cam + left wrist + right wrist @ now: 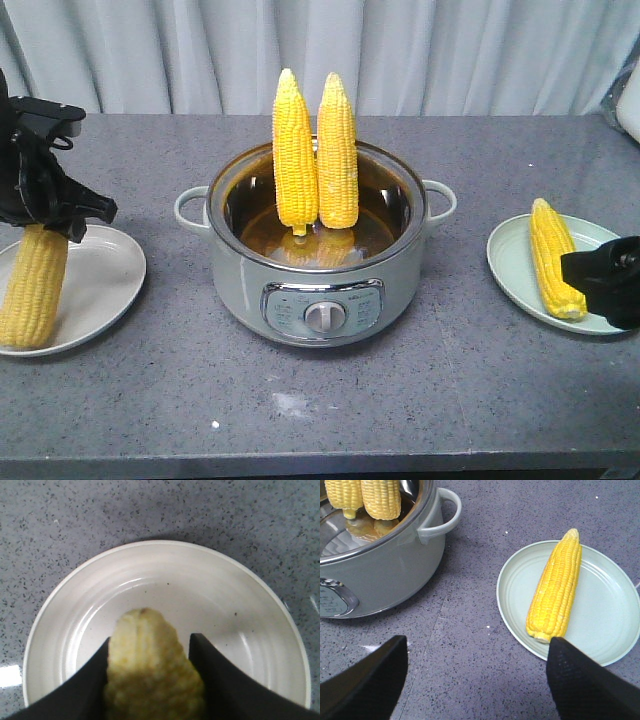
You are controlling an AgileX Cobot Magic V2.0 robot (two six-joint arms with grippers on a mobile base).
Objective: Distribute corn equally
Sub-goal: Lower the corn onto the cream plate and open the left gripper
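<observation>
The left gripper (150, 639) is clamping one husked yellow corn cob (150, 685) above the round white plate (225, 590), while the right gripper (477, 642) is hanging open beside the pale green plate (610, 615) already bearing a second cob (555, 587), and two more cobs (316, 150) are standing in the grey-green electric pot (240, 270), awaiting sharing.

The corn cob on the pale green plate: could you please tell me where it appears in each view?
Exterior front: corn cob at far right, lying on the green plate.
Left wrist: not in it.
Right wrist: corn cob centre right, on the green plate.
Shared landmark: the pot handle.
</observation>
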